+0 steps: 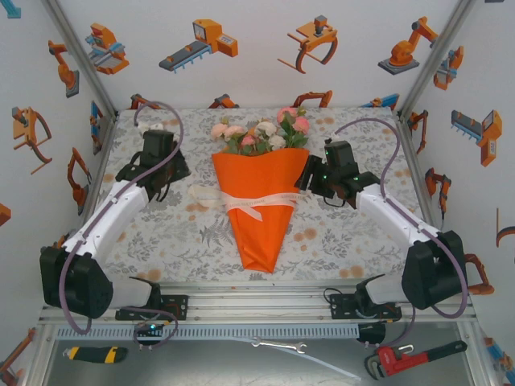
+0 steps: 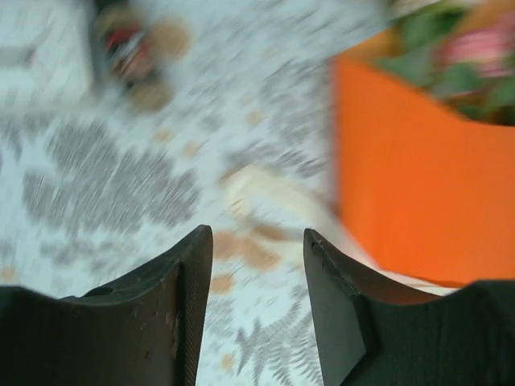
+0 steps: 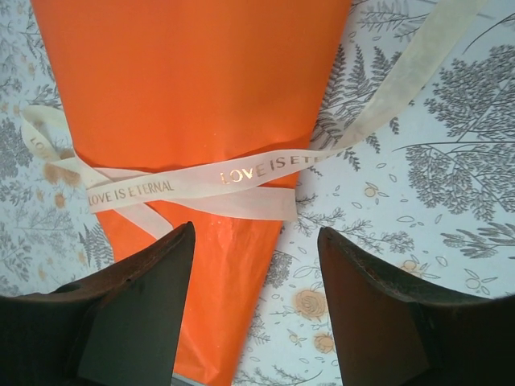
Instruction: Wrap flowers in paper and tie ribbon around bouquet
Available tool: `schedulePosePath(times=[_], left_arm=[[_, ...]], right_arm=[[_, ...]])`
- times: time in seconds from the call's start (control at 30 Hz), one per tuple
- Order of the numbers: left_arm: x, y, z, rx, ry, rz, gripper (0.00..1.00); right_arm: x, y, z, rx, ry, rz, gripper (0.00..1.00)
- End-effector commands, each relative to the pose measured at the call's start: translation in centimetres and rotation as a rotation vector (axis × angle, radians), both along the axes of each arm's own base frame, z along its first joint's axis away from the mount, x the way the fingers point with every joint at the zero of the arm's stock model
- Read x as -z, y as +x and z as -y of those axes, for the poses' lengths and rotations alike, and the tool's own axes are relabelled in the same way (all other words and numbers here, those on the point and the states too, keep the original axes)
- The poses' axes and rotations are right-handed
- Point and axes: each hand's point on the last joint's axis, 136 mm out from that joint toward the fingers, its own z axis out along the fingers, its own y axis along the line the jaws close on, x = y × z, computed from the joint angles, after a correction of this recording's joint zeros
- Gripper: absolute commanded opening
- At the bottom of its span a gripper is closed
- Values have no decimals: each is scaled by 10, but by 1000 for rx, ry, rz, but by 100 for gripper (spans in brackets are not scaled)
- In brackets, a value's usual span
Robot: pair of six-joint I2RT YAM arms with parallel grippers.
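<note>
- Left claw (image 2: 257, 233) hovers over the table (image 1: 354, 241) left of the bouquet (image 1: 259, 229), jaws parted and empty.
- Ribbon (image 3: 201, 181) crosses the cone's waist, with one tail bunched on the table to its left.
- The bouquet lies mid-table, flowers (image 1: 261, 133) at the far end and the paper (image 1: 257, 249) tip near.
- Right claw (image 3: 257, 229) is over the bouquet's right edge, jaws parted and empty.
</note>
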Motion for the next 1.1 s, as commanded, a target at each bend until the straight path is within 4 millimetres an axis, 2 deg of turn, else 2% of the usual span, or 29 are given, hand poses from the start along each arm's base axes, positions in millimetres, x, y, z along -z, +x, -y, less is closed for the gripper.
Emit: schedulePosePath(times=[0.0,0.17,0.3,0.5,0.6,0.67,0.73,0.93,1.0,1.07], left_arm=[[46,-28,11,-65,-212,-169,49],[94,-18,23,-163,-320,-282,50],[114,-4,37,-184,-399,-285,50],[141,6,43,-194,-388,-339,50],[146,5,44,-187,-379,-361,27],[139,4,40,-177,-353,-350,11],[120,4,30,-161,-289,-323,1],[41,6,-12,-4,119,-210,0],[26,4,-27,30,271,-214,0],[17,3,-39,49,407,-224,8]], right_arm=[[-27,9,-13,-20,64,55,58],[-28,4,-11,-15,66,55,58],[-30,-2,-7,-5,60,64,58],[-32,-4,-4,1,54,69,58],[-32,-5,-3,3,51,69,58],[-32,-4,-2,9,50,71,58],[-33,-4,-2,8,50,73,58],[-30,-5,-1,10,44,72,58],[-28,-4,-1,13,46,72,58],[-27,-3,-2,12,52,70,58]])
